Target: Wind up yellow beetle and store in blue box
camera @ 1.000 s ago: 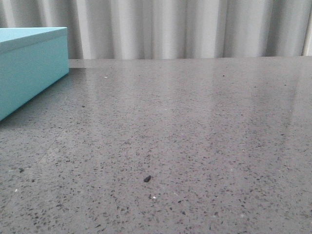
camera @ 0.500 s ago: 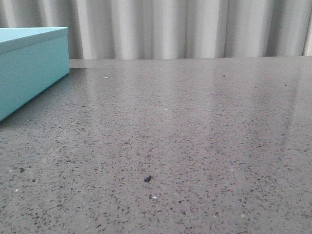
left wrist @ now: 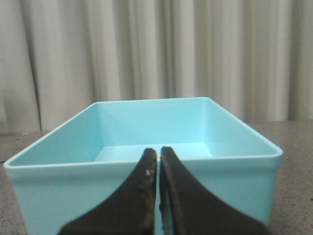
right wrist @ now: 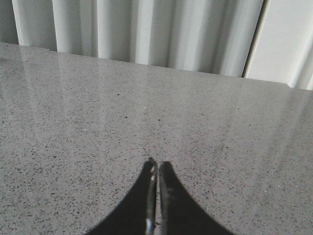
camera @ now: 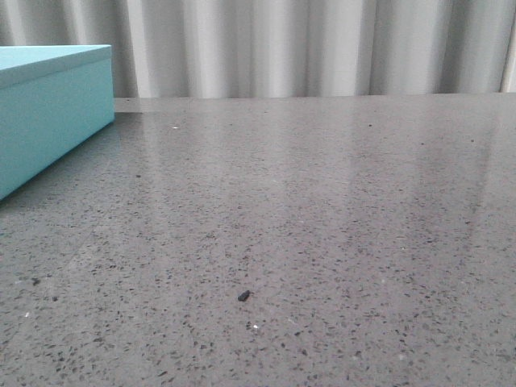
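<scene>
The blue box (camera: 48, 113) stands at the table's far left in the front view. In the left wrist view it is open on top, showing its near wall (left wrist: 63, 191) and bare inner floor. My left gripper (left wrist: 158, 151) is shut just in front of that near wall, fingertips level with the rim. A tiny yellow speck shows in the slit between the tips; I cannot tell what it is. Otherwise the yellow beetle is out of view. My right gripper (right wrist: 159, 164) is shut over bare table, holding nothing. Neither gripper appears in the front view.
The grey speckled table (camera: 322, 201) stretches to a pale pleated curtain (camera: 282, 48) at the back. A small dark crumb (camera: 243, 296) lies near the front middle.
</scene>
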Robot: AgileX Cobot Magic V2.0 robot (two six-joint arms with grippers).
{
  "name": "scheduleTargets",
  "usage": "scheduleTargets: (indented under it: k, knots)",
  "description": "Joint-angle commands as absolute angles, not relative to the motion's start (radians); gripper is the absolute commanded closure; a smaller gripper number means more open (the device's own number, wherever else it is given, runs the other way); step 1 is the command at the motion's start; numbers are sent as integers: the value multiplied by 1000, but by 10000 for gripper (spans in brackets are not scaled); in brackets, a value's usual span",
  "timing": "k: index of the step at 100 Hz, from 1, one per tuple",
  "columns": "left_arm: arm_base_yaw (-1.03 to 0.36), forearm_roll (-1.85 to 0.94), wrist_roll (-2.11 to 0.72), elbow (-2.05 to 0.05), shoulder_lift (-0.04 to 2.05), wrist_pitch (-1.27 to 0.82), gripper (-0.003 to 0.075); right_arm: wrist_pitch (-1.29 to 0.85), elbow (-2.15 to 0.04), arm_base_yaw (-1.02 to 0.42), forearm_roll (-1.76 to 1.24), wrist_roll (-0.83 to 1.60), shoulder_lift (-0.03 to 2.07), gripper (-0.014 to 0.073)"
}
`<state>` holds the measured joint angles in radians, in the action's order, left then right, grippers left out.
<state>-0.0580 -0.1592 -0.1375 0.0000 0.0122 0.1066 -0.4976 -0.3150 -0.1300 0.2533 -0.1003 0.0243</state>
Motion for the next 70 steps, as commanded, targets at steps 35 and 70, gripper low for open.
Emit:
scheduleTargets:
  k: [35, 70]
  knots:
    - [-13, -89, -28, 25, -36, -128, 741, -426, -340, -130, 261, -95, 38, 635]
    - [-13, -31, 47, 27, -36, -280, 741, -428, -340, -130, 261, -95, 38, 635]
